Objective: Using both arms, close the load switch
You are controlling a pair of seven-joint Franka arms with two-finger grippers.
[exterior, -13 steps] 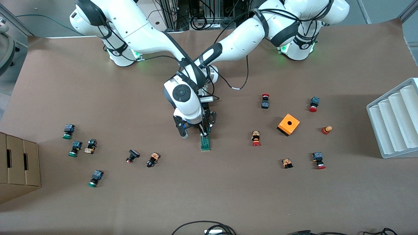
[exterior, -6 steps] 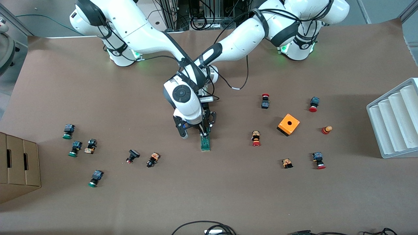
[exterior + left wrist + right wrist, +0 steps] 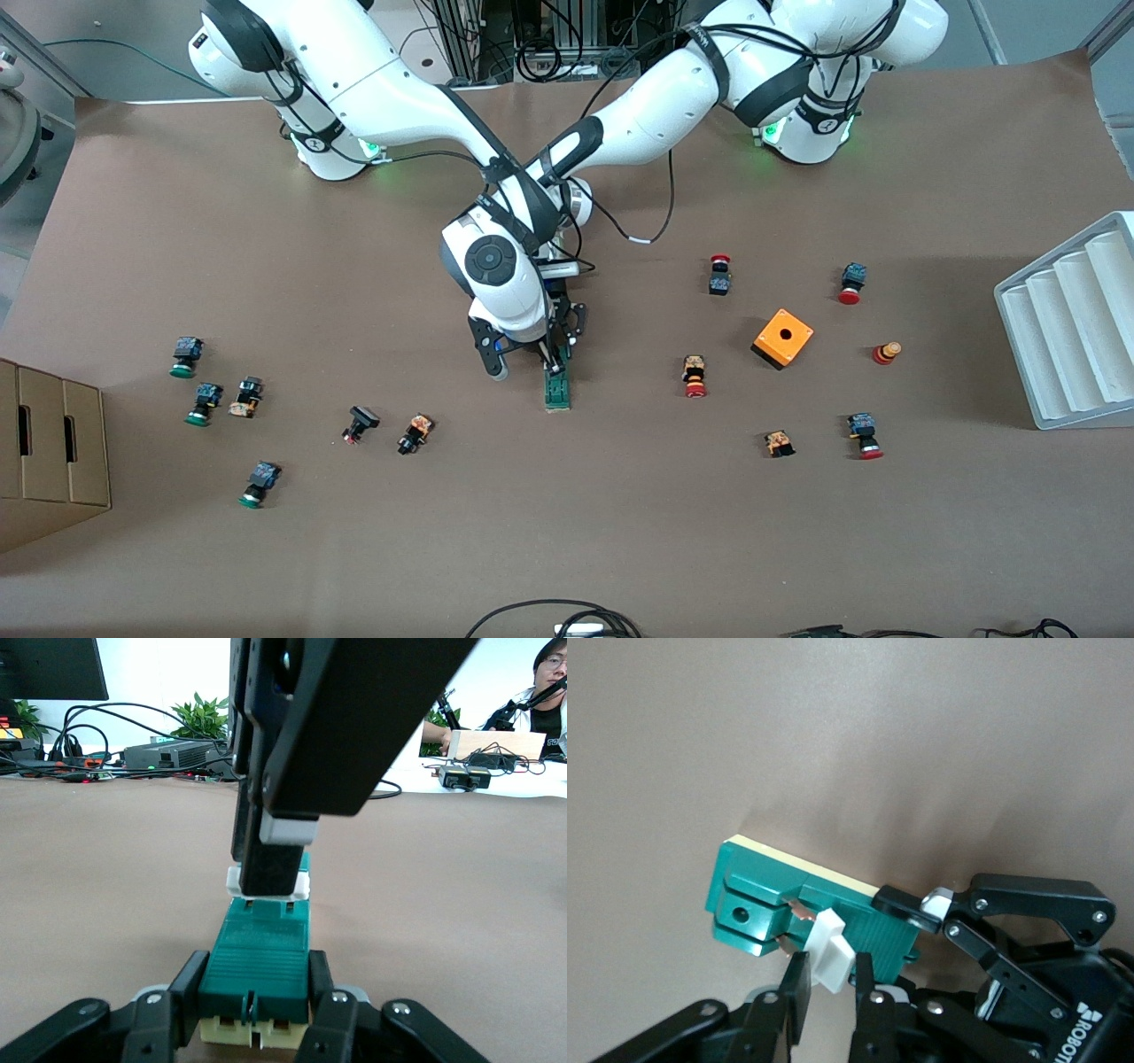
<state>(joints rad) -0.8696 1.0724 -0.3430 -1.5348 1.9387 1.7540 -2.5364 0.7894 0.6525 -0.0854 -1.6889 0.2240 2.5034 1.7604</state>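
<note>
The load switch [image 3: 557,390] is a narrow dark-green block that lies on the brown table mid-way between the arms. My left gripper [image 3: 257,979] is shut on the end of the block [image 3: 261,943] that lies farther from the front camera and holds it low on the table. My right gripper [image 3: 830,970] comes down from above, and its fingers [image 3: 270,850] straddle and close on the white handle [image 3: 831,950] on top of the switch [image 3: 771,890]. In the front view the right arm's white wrist [image 3: 492,261] covers most of both grippers.
Small push buttons lie scattered toward both ends of the table; the nearest are a red one [image 3: 694,376] and a black one [image 3: 415,434]. An orange cube box [image 3: 783,338] sits toward the left arm's end, with a white ribbed tray [image 3: 1072,328] at that table edge. A cardboard box [image 3: 49,443] stands at the right arm's end.
The right arm's wrist has shifted very slightly. The switch and both grips look the same.
</note>
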